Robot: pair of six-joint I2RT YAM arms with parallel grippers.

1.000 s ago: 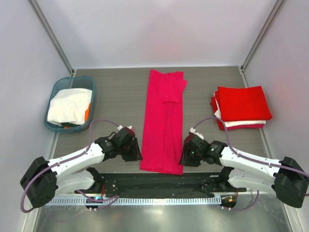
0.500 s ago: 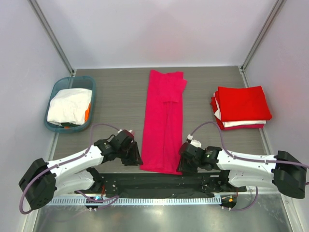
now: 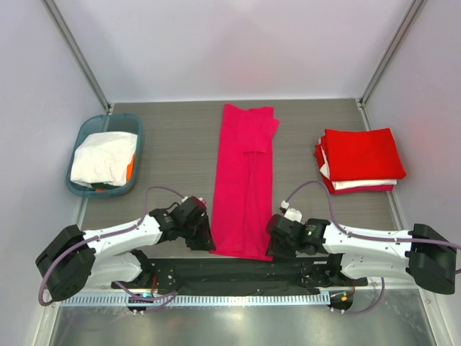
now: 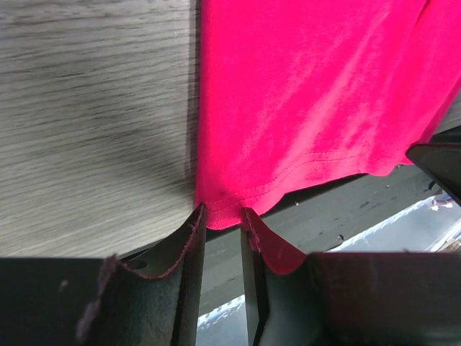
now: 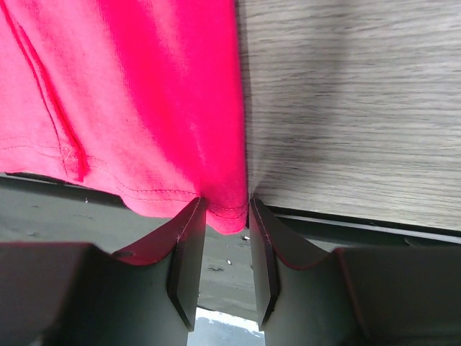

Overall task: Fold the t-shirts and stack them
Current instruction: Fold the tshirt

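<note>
Top view: both arms lie low, reaching inward. The left hand point(image 3: 204, 234) and right hand point(image 3: 276, 241) sit at the near corners of the magenta-pink t-shirt point(image 3: 243, 180), spread lengthwise mid-desk point(image 3: 173, 144). Left wrist view: fingers point(image 4: 184, 274) slightly parted, straddling the hem corner. Right wrist view: fingers point(image 5: 184, 259) likewise parted astride the opposite corner.

No word, brand, number or sign can be read in any of the three views. The magenta-pink t-shirt point(image 3: 243, 173), the stack of red t-shirts point(image 3: 361, 155) and the teal basket point(image 3: 108, 118) show plain surfaces only. A small white piece point(image 3: 291, 210) on the right arm point(image 3: 374, 245) might carry a label, but from above it is too small to tell.
</note>
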